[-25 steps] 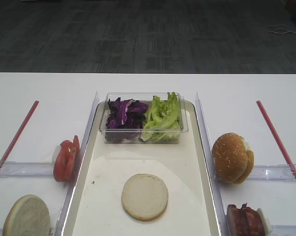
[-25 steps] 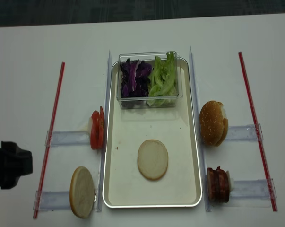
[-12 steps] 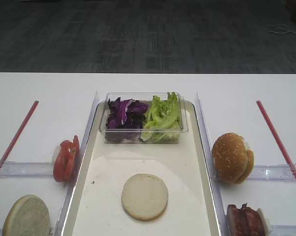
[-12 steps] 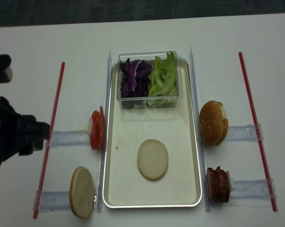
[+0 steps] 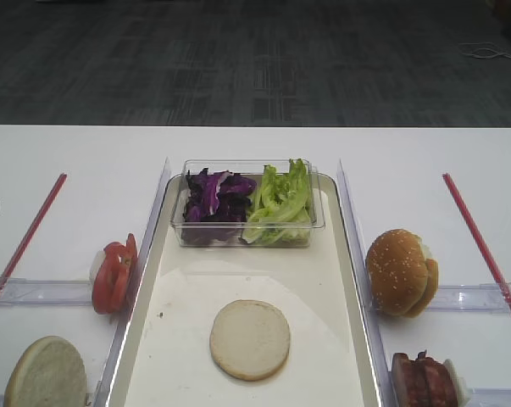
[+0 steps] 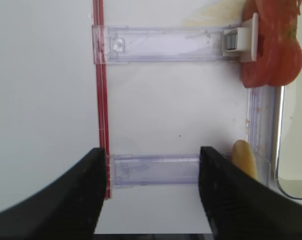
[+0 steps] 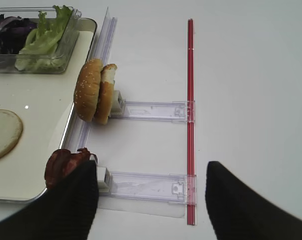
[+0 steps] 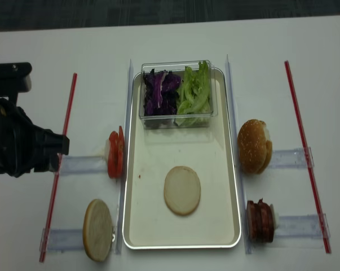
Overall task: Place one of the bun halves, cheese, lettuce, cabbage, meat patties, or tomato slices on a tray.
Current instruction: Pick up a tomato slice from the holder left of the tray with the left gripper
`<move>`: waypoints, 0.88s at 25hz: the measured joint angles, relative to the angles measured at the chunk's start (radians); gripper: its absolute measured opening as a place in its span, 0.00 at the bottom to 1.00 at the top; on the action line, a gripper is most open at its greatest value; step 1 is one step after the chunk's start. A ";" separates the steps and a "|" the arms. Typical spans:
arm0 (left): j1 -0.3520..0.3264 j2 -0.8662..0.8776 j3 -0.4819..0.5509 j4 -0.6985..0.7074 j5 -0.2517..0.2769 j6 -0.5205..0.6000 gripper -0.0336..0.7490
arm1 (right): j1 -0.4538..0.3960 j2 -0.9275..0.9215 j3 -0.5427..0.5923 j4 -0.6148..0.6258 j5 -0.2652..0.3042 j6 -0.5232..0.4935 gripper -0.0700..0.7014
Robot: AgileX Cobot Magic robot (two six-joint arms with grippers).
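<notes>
My left gripper (image 6: 149, 192) hangs spread wide with nothing between its fingers, over the white table (image 8: 40, 73) beside the left red strip (image 8: 61, 152), the tomato slices (image 8: 114, 153) standing on edge in their clear holder just ahead. My right gripper (image 7: 151, 200) is likewise spread and holding nothing, in front of the lower right holder near the meat patties (image 7: 65, 165). 1 flat bun half (image 8: 182, 190) lies on the tray (image 8: 137, 226); another stands at lower left (image 8: 98, 229), and the seeded ones (image 8: 254, 146) stand right of the tray. Cabbage (image 8: 160, 94) and lettuce (image 8: 195, 93) sit in the clear box (image 8: 175, 119) at the tray's far end.
</notes>
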 joint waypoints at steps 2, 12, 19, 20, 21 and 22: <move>0.000 0.032 -0.031 0.000 0.003 0.000 0.58 | 0.000 0.000 0.000 0.000 0.000 0.000 0.70; 0.000 0.172 -0.170 0.000 0.009 0.000 0.58 | 0.000 0.000 0.000 0.000 0.000 0.000 0.70; -0.003 0.278 -0.260 0.000 0.030 0.018 0.58 | 0.000 0.000 0.000 0.000 0.000 0.000 0.70; -0.006 0.294 -0.274 0.000 0.038 0.019 0.58 | 0.000 0.000 0.000 0.000 0.000 0.000 0.70; -0.006 0.309 -0.286 0.000 0.042 0.021 0.58 | 0.000 0.000 0.000 0.000 0.000 0.000 0.70; -0.006 0.319 -0.293 0.000 0.044 0.021 0.58 | 0.000 0.000 0.000 0.000 0.000 0.000 0.70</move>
